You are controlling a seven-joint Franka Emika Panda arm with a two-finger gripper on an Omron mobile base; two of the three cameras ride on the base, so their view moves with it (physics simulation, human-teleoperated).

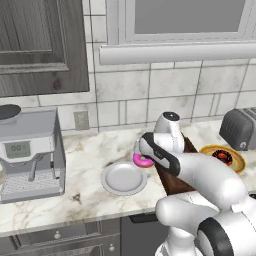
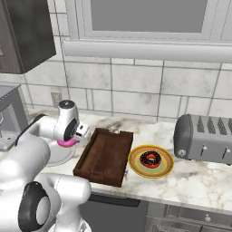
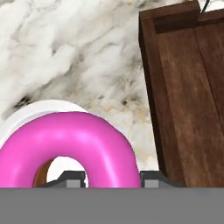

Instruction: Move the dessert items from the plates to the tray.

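1. Pink doughnut (image 3: 65, 144) is pinched in the gripper (image 3: 111, 177), a fingertip on each side of its near edge, held above the far rim of the light-grey plate (image 1: 123, 178).
2. Wooden tray (image 2: 105, 155) sits just right of that plate on the marble worktop (image 1: 85, 150).
3. Dark brown doughnut (image 2: 150, 159) sits on the yellow-rimmed plate (image 2: 151, 171), right of the tray.
4. Toaster (image 2: 204, 138) sits further right.

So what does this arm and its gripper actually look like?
A glossy white arm of rounded, tube-like segments with dark grey to black bands at the joints. No cables show. The gripper ends in two small dark fingertips with paler grey blocks.
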